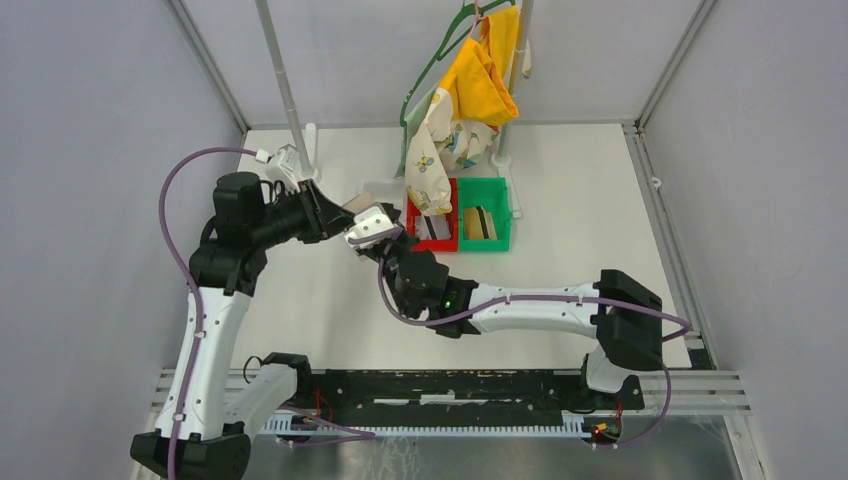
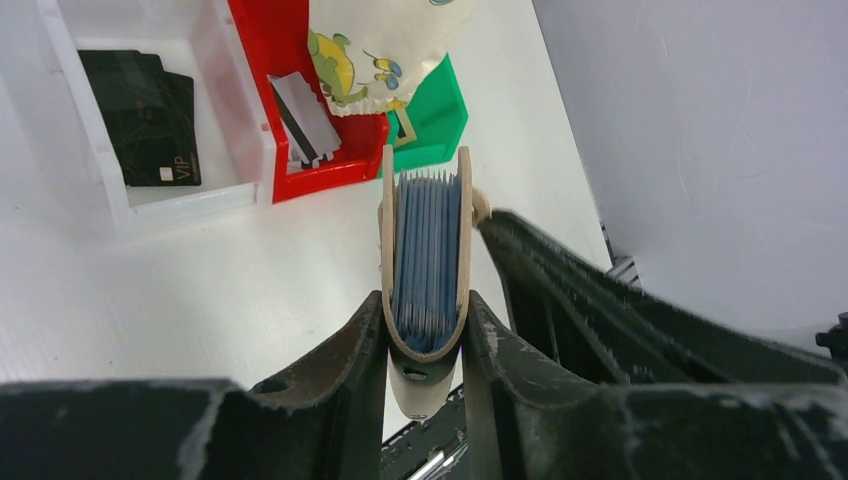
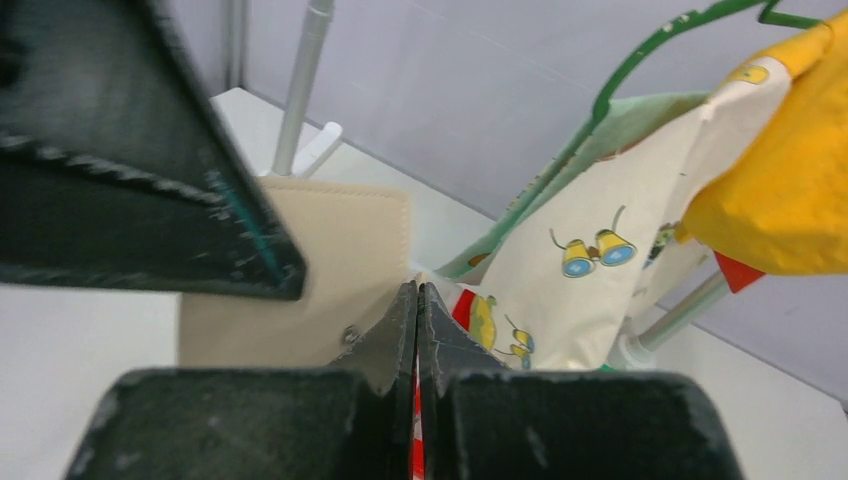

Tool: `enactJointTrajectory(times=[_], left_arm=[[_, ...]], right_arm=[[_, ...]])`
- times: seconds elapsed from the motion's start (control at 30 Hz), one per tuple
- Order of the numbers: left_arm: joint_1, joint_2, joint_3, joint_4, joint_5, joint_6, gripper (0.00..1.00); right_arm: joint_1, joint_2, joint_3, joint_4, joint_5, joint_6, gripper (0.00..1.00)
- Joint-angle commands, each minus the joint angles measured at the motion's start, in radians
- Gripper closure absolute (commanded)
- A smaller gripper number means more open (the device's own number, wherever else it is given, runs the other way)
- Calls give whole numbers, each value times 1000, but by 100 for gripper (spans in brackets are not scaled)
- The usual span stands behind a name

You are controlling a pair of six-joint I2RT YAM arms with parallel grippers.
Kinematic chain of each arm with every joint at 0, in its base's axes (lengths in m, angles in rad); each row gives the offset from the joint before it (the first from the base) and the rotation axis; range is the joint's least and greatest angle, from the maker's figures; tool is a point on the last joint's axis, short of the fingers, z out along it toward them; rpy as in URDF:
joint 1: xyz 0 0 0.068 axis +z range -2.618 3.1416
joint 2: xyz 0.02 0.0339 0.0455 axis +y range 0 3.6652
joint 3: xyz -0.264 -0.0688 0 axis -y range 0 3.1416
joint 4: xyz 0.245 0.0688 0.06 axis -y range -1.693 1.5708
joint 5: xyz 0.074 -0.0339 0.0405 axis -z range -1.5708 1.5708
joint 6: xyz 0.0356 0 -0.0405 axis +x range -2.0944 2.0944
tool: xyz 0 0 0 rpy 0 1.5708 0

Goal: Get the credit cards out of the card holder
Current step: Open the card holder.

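My left gripper [image 2: 425,300] is shut on the spine of the tan card holder [image 2: 462,230], which it holds up on edge above the table. Blue-grey sleeve edges [image 2: 428,250] show between the covers. From above, the card holder [image 1: 355,205] sits between my left gripper [image 1: 335,215] and my right gripper [image 1: 368,238]. My right gripper [image 3: 417,290] is shut, its tips at the edge of the card holder [image 3: 300,270] near the snap. Nothing shows between its fingers. Two black credit cards [image 2: 150,115] lie in the white bin [image 2: 250,150], and a silvery card [image 2: 305,120] in the red bin [image 2: 270,60].
A green bin [image 1: 500,195] with a card [image 1: 482,222] stands right of the red bin [image 1: 413,215]. A printed cloth [image 1: 435,150] and a yellow cloth [image 1: 485,70] hang from a green hanger over the bins. A metal pole [image 1: 285,80] rises at the back left.
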Motion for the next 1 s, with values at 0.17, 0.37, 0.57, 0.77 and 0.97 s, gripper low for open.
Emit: enactJointTrajectory(times=[0.17,0.37,0.57,0.77,0.97], left_arm=[[-7,-10,76,3,83,9,98],[-5,-2,105,2,169,112,98],[-5,-1,108,11,333,196,98],[-5,1,118,25,421,238,98],[-6,-31,84,193,470,72,98]], right_arm=[[-66,-84,-40,23,46,74,100],[-223,-250,-91,-312,-416,519,69],[-385,-395,-161,-427,-809,705,40],[-436,-516,-228,-439,-1075,762,29],[-436,-676,-513,-142,-1129,832,14]])
